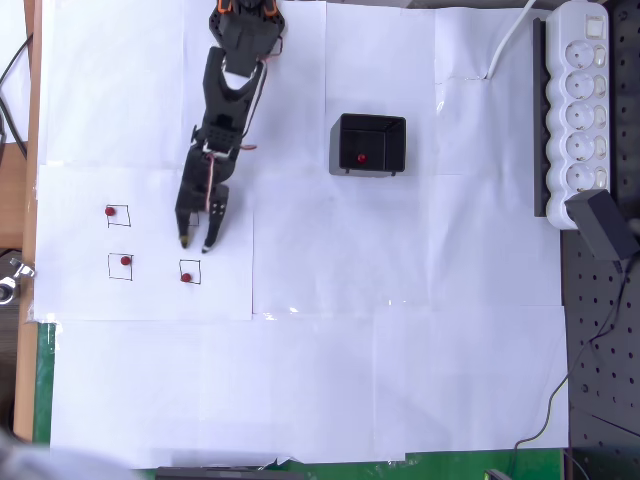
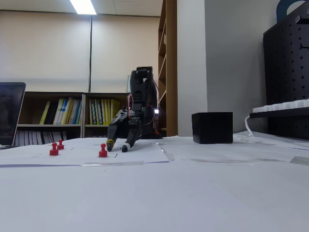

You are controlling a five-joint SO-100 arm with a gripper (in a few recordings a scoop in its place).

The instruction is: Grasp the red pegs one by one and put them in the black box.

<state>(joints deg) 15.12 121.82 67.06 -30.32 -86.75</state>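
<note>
Red pegs (image 1: 186, 277): light, hard, slick; pinch the narrow neck. My tool (image 1: 197, 243) gapes empty, nearest peg at 6 o'clock.

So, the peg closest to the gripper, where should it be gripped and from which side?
Grip the peg at its round head and narrow neck, coming from above. In the fixed view it stands upright on a wider base, so a low side grip may tip it. The gripper is open and close to it, and the other pegs stand apart, so nothing crowds the fingers.
</note>
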